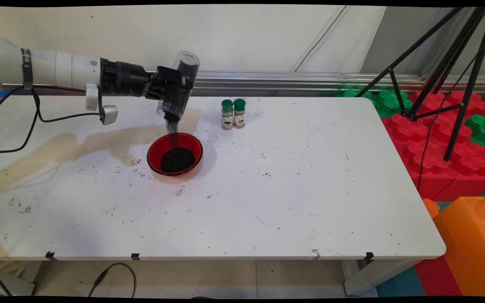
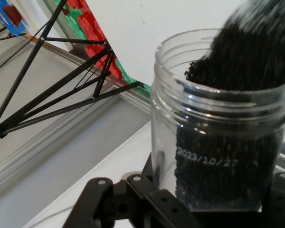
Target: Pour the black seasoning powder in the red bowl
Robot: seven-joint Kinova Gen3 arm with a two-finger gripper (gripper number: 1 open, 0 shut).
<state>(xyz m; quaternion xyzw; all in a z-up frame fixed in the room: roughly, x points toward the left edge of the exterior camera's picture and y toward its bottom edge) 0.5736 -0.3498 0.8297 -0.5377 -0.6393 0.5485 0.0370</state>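
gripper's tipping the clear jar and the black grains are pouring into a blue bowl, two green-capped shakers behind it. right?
Not quite: the bowl is red, not blue, as the main view shows. The rest holds: the gripper tips the clear jar, the black grains pour into the bowl, and the two green-capped shakers stand behind it.

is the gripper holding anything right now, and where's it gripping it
Yes: the gripper holds a clear plastic jar by the middle of its body, tipped mouth-down, with dark granules pouring into the red bowl below.
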